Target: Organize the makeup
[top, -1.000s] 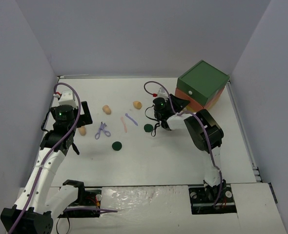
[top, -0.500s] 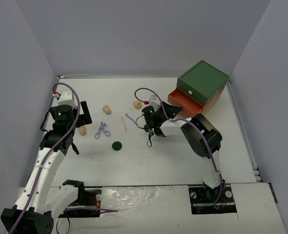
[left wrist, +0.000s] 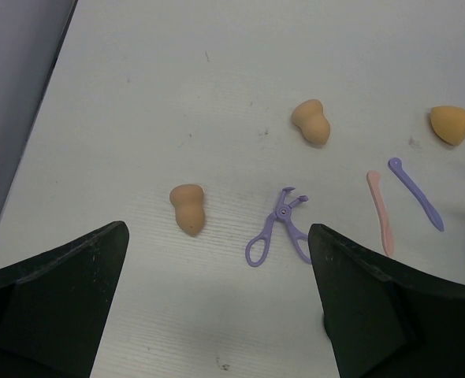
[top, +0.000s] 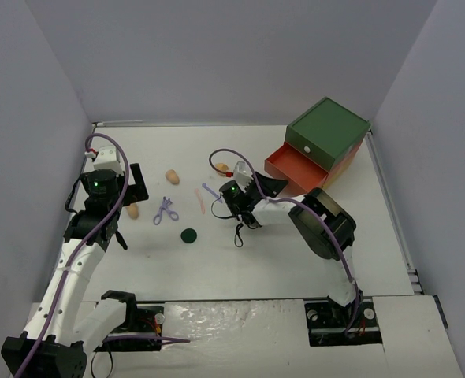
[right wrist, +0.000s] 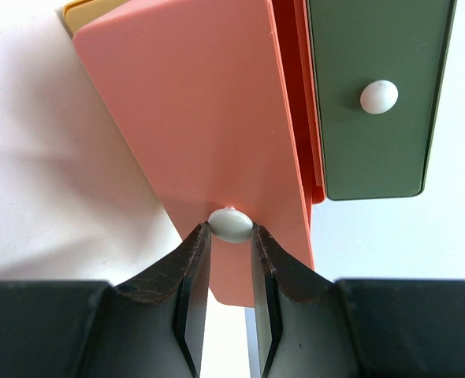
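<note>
Leftmost, the left pincer (left wrist: 217,315) hangs with jaws wide apart over the desk's (left wrist: 217,63) 9 o'clock side. Seen from above, the left sponge (top: 132,210) lies just beside it, and the middle sponge (top: 172,176) lies off toward 1 o'clock. The lilac tool (top: 165,211) points its loops to 7 and its tips to 1. A green disc (top: 188,235) sits at the tool's 4 o'clock. The pink stick (top: 202,201) runs nearly 12 to 6, and the lilac stick (top: 211,191) runs 10 to 4. The right pincer (right wrist: 231,236) is clamped on the white knob (right wrist: 231,224) of the red drawer (right wrist: 201,118), which juts from the chest (top: 327,130) toward 8.
</note>
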Available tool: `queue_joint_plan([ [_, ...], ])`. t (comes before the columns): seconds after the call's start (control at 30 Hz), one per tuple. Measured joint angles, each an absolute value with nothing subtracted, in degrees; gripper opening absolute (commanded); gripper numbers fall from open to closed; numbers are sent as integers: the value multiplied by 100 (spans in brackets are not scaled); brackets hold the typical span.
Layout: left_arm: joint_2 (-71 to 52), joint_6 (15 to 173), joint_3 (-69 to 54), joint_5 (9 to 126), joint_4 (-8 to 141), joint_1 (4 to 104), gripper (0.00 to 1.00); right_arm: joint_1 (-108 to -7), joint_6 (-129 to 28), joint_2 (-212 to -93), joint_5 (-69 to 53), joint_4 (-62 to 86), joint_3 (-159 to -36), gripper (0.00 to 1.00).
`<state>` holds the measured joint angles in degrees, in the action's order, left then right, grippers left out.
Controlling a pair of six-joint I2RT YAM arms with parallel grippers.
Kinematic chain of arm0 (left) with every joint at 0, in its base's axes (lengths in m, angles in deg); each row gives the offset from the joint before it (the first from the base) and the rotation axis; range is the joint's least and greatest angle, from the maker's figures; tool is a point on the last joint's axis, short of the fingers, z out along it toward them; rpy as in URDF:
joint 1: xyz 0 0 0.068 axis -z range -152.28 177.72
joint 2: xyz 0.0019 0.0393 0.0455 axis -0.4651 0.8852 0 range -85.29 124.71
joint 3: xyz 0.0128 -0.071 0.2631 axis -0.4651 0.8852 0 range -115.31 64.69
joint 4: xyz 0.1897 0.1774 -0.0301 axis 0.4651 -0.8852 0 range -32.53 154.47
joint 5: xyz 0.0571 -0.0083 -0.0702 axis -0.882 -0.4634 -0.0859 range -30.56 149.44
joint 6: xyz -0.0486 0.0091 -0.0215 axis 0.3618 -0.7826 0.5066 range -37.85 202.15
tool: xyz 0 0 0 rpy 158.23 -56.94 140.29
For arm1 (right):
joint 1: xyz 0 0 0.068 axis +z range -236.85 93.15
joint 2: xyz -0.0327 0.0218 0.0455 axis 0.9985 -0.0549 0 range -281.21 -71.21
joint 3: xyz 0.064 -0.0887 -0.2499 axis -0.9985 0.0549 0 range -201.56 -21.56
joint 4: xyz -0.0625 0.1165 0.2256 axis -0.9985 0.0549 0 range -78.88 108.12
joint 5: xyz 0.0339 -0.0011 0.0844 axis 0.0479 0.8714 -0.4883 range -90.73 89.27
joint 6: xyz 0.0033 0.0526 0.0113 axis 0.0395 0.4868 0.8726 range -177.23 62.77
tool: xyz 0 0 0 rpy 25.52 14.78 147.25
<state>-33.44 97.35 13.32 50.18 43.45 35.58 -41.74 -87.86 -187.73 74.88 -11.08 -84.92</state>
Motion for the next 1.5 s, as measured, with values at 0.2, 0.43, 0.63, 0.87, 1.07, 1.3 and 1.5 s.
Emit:
queue_joint_plan([
  [0.2,-3346,9736,1332,5018,4345,3558,97,-4092,-8571,-18727,7504,-874,-8498,8],
  [0.43,-3344,9735,1332,5018,4345,3558,97,-3912,-8371,-18680,7444,-636,-8507,10],
  [0.63,-3344,9735,1332,5018,4345,3558,97,-3861,-8198,-18664,7385,-477,-8543,33],
  [0.87,-3344,9737,1332,5018,4343,3558,97,-3763,-8072,-18623,7331,-290,-8545,57],
  [1.07,-3344,9737,1332,5018,4331,3558,97,-3443,-7907,-18145,7020,91,-8650,76],
  [1.3,-3344,9735,1332,5014,4321,3558,97,-3097,-7089,-16806,5313,894,-9209,85],
  [1.5,-3369,9735,1332,5015,4319,3558,97,-3317,-6373,-16132,3705,1188,-9412,83],
])
